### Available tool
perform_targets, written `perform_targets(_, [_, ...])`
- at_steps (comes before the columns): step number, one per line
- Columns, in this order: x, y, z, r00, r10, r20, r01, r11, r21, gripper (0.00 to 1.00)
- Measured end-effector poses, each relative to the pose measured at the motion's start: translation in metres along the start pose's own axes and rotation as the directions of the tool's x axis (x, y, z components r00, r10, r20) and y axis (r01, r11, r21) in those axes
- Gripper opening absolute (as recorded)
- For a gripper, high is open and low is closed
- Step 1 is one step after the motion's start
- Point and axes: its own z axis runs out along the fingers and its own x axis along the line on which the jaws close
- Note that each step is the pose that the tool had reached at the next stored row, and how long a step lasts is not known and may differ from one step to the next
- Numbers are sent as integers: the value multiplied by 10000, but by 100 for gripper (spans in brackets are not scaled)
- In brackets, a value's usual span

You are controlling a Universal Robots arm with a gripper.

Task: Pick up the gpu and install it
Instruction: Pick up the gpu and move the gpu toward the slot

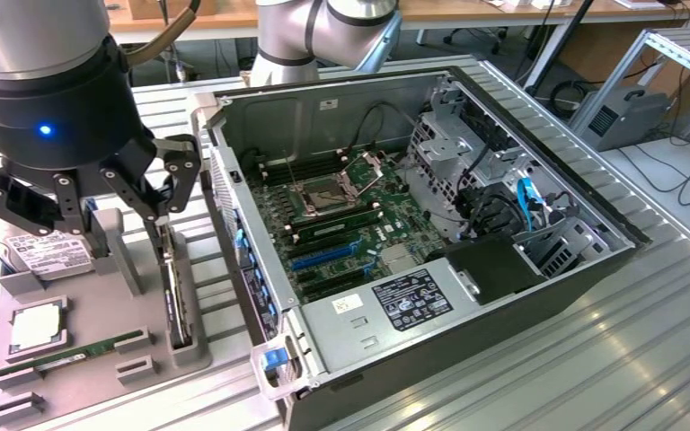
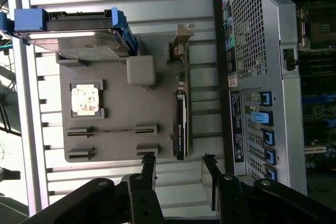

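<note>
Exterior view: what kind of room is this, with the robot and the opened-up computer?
Most likely a robotics lab or workshop. A robot arm hangs over a slatted metal table, an open desktop computer case lies on it, and a gray tray beside it holds the gpu and a hard drive.

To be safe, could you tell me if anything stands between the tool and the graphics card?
Nothing visible does: the open tool hangs above the graphics card, standing on edge in the grey tray.
</note>
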Motion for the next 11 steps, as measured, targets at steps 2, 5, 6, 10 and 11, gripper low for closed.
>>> perform_targets(2, [0, 0, 5, 10000, 0, 0, 0, 10000, 0, 48])
perform_targets(5, [0, -1, 13, 10000, 0, 0, 0, 10000, 0, 48])
perform_targets(6, [0, -2, 15, 10000, 0, 0, 0, 10000, 0, 48])
perform_targets(10, [0, -3, 24, 10000, 0, 1, 0, 10000, 0, 48])
perform_targets(11, [0, -3, 27, 10000, 0, 0, 0, 10000, 0, 48])
